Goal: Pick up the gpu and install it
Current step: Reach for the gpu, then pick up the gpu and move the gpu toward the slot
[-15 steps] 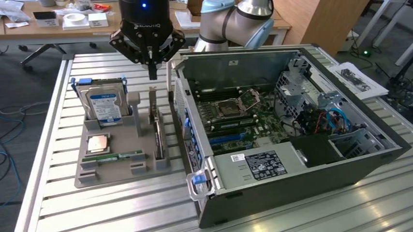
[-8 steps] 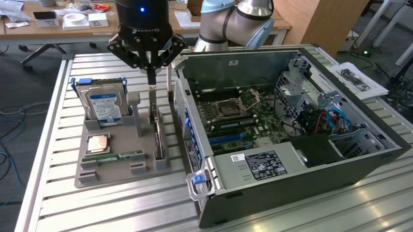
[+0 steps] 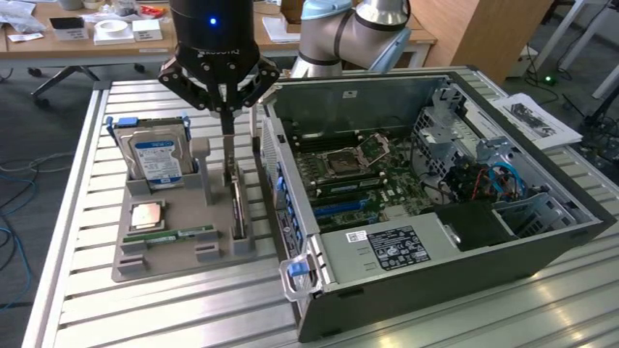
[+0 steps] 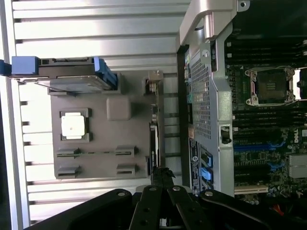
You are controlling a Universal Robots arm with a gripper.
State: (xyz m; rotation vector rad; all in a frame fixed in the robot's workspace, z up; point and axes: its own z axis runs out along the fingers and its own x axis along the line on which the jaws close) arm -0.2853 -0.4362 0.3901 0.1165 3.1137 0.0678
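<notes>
The gpu [image 3: 237, 206] stands on edge in the slot of a grey holder [image 3: 174, 257] nearest the computer case. It is a thin dark card with a pale bracket strip at its far end. In the wrist view the gpu [image 4: 153, 139] is a narrow dark line along the side of the holder [image 4: 132, 132] next to the case. My black gripper [image 3: 225, 110] hangs over the card, fingers drawn together to a point and nothing between them. In the wrist view the gripper [image 4: 163, 173] has its tips closed above the card's near end, with a gap between tips and card.
The holder also carries a hard drive [image 3: 158, 156] with a blue label, a processor chip [image 3: 147, 215] and a green memory stick [image 3: 174, 235]. The open computer case [image 3: 387, 250] lies on the exterior view's right, its motherboard [image 4: 268, 120] and blue slots [image 3: 338, 208] exposed. Its metal wall [image 4: 206, 96] rises close beside the card.
</notes>
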